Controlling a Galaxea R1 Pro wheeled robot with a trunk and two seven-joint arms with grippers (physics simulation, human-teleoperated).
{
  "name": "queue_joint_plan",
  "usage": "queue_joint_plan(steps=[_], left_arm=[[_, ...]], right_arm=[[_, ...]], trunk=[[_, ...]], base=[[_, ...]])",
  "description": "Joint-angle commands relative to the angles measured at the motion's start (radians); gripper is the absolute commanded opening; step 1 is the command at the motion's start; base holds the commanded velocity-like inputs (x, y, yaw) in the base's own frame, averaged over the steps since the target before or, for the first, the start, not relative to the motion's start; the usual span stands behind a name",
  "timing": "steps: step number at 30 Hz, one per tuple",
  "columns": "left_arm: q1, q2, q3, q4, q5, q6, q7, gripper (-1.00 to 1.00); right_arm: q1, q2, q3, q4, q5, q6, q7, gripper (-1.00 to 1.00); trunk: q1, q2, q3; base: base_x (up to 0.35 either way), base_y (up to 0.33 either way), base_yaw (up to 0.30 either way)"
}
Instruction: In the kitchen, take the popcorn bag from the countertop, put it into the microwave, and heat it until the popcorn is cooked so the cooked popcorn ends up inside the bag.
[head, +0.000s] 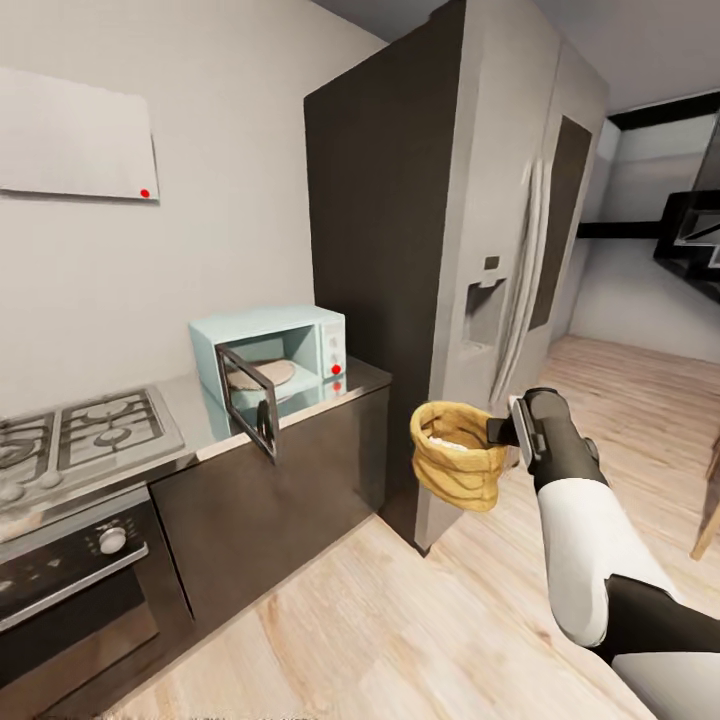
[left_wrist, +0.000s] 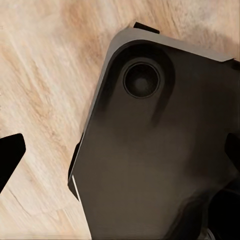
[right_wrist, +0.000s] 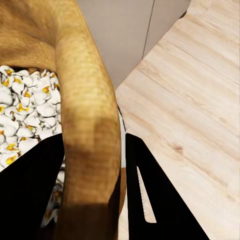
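Note:
The tan popcorn bag (head: 458, 460) hangs in the air in front of the fridge, above the wood floor. My right gripper (head: 505, 428) is shut on its rolled rim. In the right wrist view the rim (right_wrist: 85, 100) runs between the two dark fingers (right_wrist: 30, 190), and white popped kernels (right_wrist: 25, 110) lie inside the bag. To the bag's left the mint-blue microwave (head: 300, 335) stands on the grey countertop (head: 200, 410) with its door (head: 250, 400) swung open. My left gripper (left_wrist: 125, 145) is open, its fingers spread wide above the robot's dark base.
A tall steel fridge (head: 470, 200) stands right of the counter's end, just behind the bag. A gas hob (head: 80, 430) and a built-in oven (head: 70, 580) sit left of the microwave. Wood floor (head: 400, 620) stretches in front of the cabinets. A wooden piece (head: 708, 520) shows at the right edge.

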Motion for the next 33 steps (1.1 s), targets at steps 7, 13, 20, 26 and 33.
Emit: queue_joint_plan(steps=[7, 13, 20, 26, 33], left_arm=[[0.000, -0.002, 0.001, -0.005, 0.003, -0.003, 0.009, 1.00], [0.000, -0.003, 0.001, -0.003, 0.003, -0.013, 0.009, 1.00], [0.000, -0.003, 0.001, 0.000, 0.005, -0.023, 0.008, 1.00], [0.000, -0.001, 0.001, 0.000, 0.005, -0.023, 0.008, 1.00], [0.000, -0.001, 0.001, 0.000, 0.005, -0.023, 0.009, 1.00]], right_arm=[[-0.001, 0.003, 0.003, 0.000, 0.004, 0.003, 0.002, -1.00], [-0.001, 0.003, 0.003, 0.000, 0.004, 0.003, 0.002, -1.00], [-0.001, 0.002, 0.003, 0.000, 0.004, 0.003, 0.002, -1.00], [-0.001, 0.001, 0.003, 0.000, 0.004, 0.003, 0.002, -1.00], [-0.001, 0.001, 0.003, 0.000, 0.004, 0.003, 0.002, -1.00]], trunk=[[0.000, -0.001, -0.001], [0.000, -0.001, -0.001], [0.000, -0.001, -0.001], [0.000, -0.001, -0.001], [0.000, -0.001, -0.001]], base=[[0.000, 0.000, 0.268], [0.000, -0.004, 0.268], [0.000, -0.236, 0.268], [0.000, -0.148, 0.268], [0.000, -0.002, 0.268]])
